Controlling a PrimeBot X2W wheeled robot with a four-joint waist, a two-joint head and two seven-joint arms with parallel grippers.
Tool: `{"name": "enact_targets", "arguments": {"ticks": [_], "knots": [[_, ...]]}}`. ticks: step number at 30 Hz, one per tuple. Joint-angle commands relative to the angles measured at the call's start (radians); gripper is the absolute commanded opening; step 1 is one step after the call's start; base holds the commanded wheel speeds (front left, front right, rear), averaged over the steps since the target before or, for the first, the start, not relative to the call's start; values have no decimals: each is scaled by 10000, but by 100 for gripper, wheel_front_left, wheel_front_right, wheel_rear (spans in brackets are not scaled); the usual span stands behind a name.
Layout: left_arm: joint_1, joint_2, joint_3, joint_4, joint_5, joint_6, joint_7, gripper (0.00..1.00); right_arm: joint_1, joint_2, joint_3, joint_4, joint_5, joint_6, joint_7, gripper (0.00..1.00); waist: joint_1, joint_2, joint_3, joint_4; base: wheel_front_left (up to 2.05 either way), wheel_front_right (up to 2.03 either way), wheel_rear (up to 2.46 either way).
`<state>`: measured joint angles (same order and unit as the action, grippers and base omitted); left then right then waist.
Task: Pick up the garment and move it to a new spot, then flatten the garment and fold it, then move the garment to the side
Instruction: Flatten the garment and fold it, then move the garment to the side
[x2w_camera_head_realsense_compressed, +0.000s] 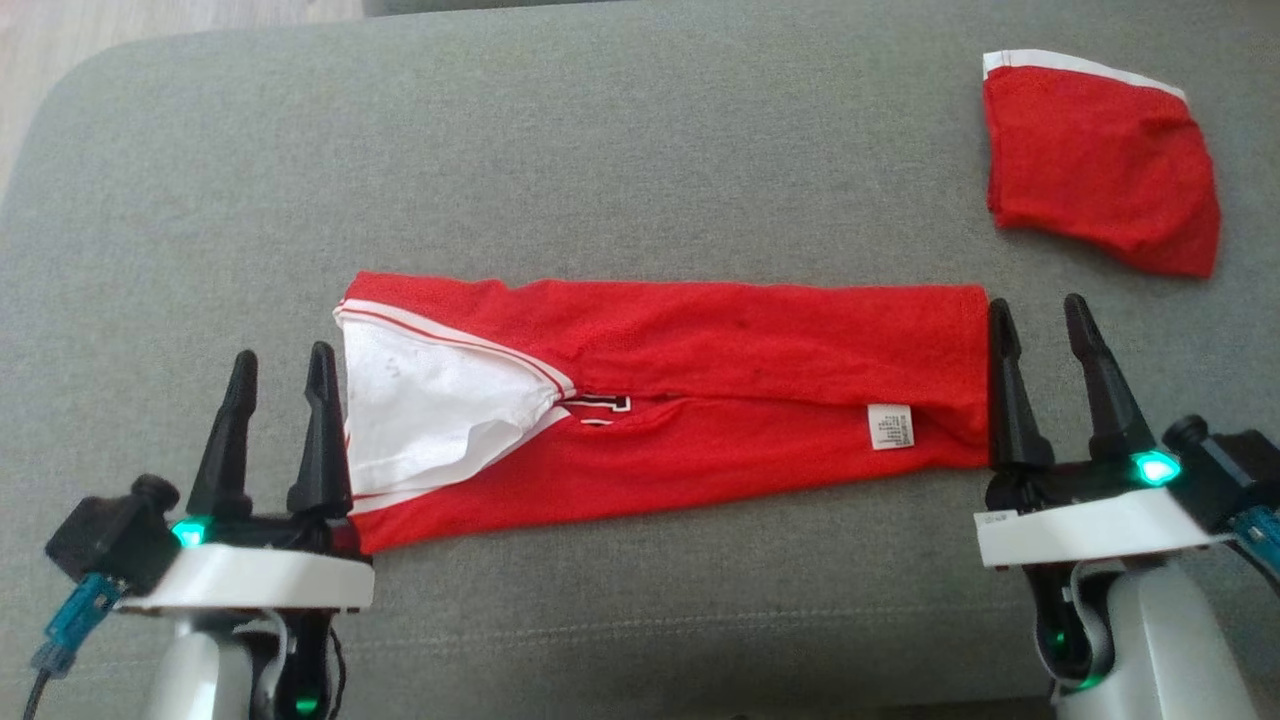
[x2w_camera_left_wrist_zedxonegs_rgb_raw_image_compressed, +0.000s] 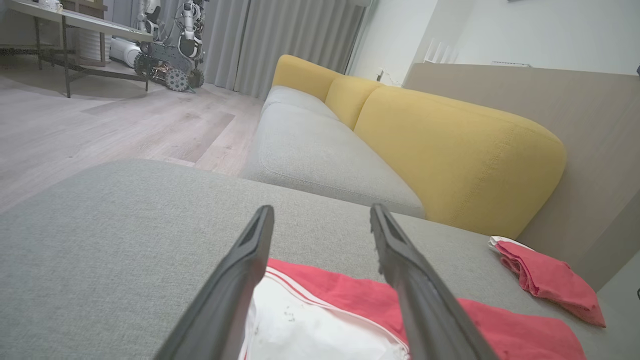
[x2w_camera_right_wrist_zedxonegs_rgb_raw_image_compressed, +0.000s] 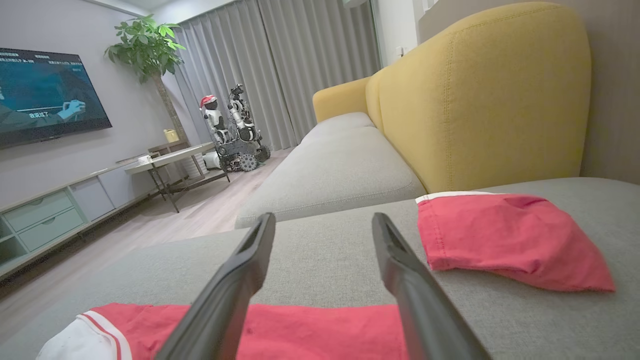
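The left gripper (x2w_camera_head_realsense_compressed: 283, 352) is sitting at the shirt's left end, fingers spread wide, holding nothing. The shirt (x2w_camera_head_realsense_compressed: 720, 400) is lying flat as a long red strip, with the grey cushion (x2w_camera_head_realsense_compressed: 640, 150) under it. The right gripper (x2w_camera_head_realsense_compressed: 1038, 303) is sitting at the shirt's right end, also spread wide and holding nothing. Up past that end, a small red cloth (x2w_camera_head_realsense_compressed: 1100, 160) is lying folded. I think the flattening is done and the folding is half done. More folds and the move aside are left. The left gripper is hiding the shirt's near left corner. The label (x2w_camera_head_realsense_compressed: 890, 425) is too small to read.
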<state>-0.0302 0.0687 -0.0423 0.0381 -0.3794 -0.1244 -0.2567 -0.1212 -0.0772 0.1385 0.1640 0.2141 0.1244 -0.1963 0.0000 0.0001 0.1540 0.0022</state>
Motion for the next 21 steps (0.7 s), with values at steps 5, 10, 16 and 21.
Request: {"name": "enact_targets", "arguments": {"ticks": [5, 10, 16, 21], "knots": [[-422, 67, 328, -288, 83, -59, -51, 100, -197, 151, -115, 65, -88, 63, 84, 100, 0, -1, 128, -20, 0, 0, 0], [-537, 174, 70, -222, 115, -61, -51, 100, -846, 245, -662, 1489, 368, 63, 911, 100, 0, -1, 515, -3, 0, 0, 0], [-702, 201, 3, -147, 18, -62, -51, 100, -1704, 265, -1148, 3070, 904, 63, 1340, 100, 0, -1, 915, 204, 0, 0, 0], [-752, 305, 66, -108, -16, -62, -51, 100, -2099, 267, -1255, 3908, 1125, 63, 1391, 100, 0, -1, 1091, 334, 0, 0, 0]]}}
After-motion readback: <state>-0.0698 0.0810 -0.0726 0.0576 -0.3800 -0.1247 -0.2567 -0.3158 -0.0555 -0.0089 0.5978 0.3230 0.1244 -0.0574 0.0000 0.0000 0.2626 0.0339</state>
